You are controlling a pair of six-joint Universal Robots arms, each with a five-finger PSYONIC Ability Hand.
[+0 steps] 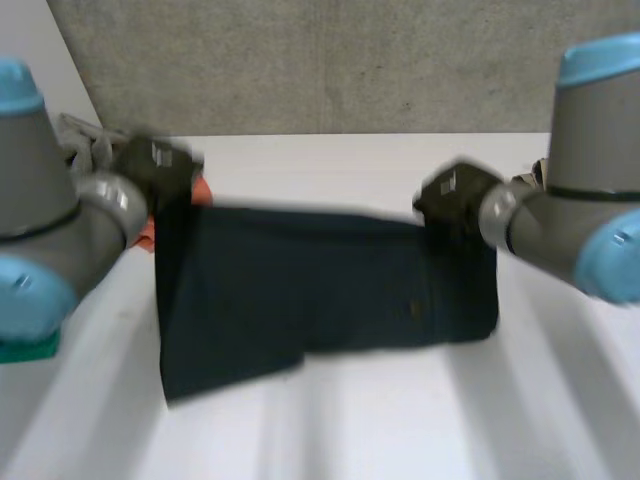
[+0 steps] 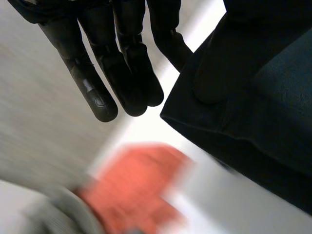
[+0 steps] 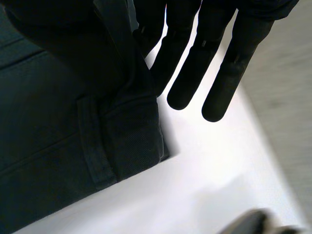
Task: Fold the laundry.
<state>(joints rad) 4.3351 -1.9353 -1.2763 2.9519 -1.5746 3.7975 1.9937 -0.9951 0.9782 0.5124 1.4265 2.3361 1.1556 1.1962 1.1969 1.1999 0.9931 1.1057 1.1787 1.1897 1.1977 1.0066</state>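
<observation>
A dark navy cloth garment (image 1: 300,290) with stitched hems is stretched wide across the middle of the white table (image 1: 400,440), its top edge running parallel to the table's far edge and held at both ends. The robot's left hand (image 1: 155,165) has the garment's far left corner. In the left wrist view most of its fingers (image 2: 124,73) are straight and free beside the cloth, while the one nearest the cloth seems to pinch the hem against the thumb. The right hand (image 1: 455,195) takes the far right corner the same way: its outer fingers (image 3: 183,73) are straight and clear of the cloth, and the fabric is nipped at the inner side of the hand.

The garment's near edge is uneven, hanging lower towards the table's left side, and no finished fold can be made out. By my reading the work is early: this piece is being held out flat, with the folding and squaring left to do. A crumpled orange-red cloth (image 2: 141,185) and a grey knitted cloth (image 1: 85,140) lie at the far left corner, seemingly waiting their turn
</observation>
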